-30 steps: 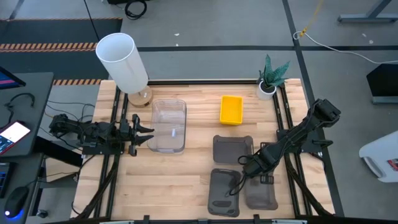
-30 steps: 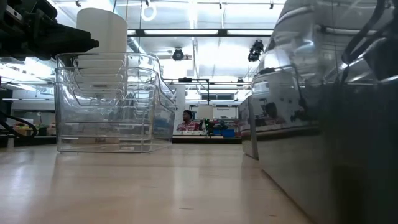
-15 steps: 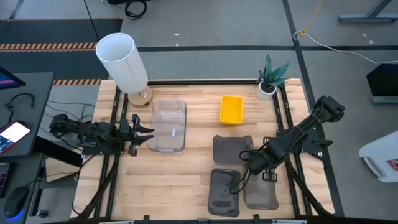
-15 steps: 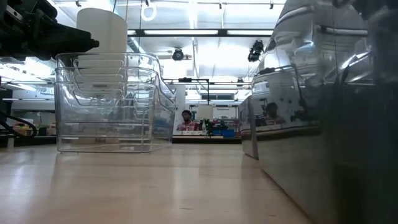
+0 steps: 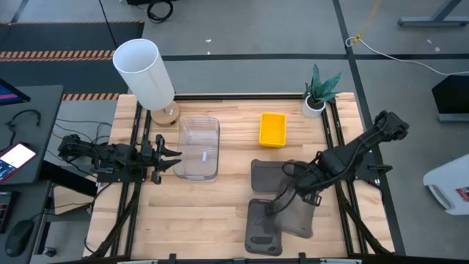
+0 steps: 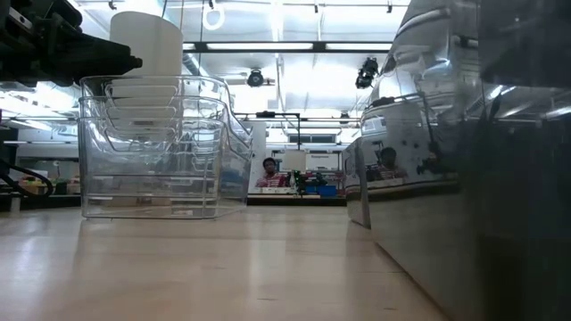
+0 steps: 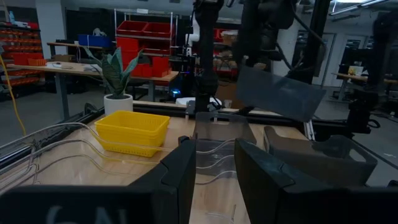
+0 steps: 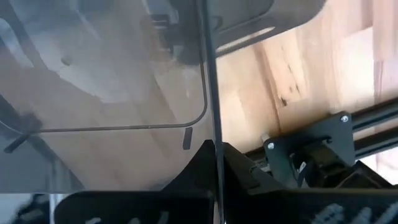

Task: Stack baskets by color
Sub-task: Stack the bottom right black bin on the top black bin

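Three smoky grey baskets show in the high view. One and another rest flat on the table. The third hangs tilted under my right gripper, which is shut on it; the left wrist view shows this basket in the air. A stack of clear baskets stands left of centre, and a yellow basket lies at the far middle. My left gripper stands open and level just left of the clear stack. My right gripper pinches the thin wall of the grey basket at its rim, one finger on each face of it. The fingers come from above, pointing down. The basket hangs below them, tilted and lifted clear of the table.
A tall white cylinder stands at the far left corner and a small potted plant at the far right. Dark rails run along both table sides. Bare wood lies at the near left.
My right gripper has risen and rolled a little, staying shut. The grey basket that lay at the near right has come off the table with it and now hangs tilted beside the other near basket.
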### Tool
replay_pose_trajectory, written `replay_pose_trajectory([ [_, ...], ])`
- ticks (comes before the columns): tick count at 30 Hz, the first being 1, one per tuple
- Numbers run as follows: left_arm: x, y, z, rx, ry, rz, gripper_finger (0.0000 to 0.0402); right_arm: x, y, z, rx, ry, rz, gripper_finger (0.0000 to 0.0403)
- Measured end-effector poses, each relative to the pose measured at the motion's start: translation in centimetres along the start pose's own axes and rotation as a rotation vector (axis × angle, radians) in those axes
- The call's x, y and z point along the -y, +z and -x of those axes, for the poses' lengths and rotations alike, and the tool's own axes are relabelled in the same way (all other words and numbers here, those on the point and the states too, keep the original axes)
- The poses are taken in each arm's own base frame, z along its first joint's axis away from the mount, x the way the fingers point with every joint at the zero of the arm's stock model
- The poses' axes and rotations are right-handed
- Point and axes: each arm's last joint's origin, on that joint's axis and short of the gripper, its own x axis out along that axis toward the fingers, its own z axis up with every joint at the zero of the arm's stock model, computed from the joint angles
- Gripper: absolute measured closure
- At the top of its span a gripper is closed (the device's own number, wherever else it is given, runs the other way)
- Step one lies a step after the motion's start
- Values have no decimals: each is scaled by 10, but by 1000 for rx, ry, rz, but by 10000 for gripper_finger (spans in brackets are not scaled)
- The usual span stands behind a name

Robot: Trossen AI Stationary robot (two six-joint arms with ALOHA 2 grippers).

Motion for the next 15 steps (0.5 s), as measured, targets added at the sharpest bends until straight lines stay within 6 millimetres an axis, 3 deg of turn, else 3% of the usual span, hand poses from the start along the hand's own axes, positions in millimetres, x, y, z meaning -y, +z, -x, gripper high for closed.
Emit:
replay_pose_trajectory([
  [15,0,0,0,0,0,0,285,43,4,27,341,44,-751,395],
])
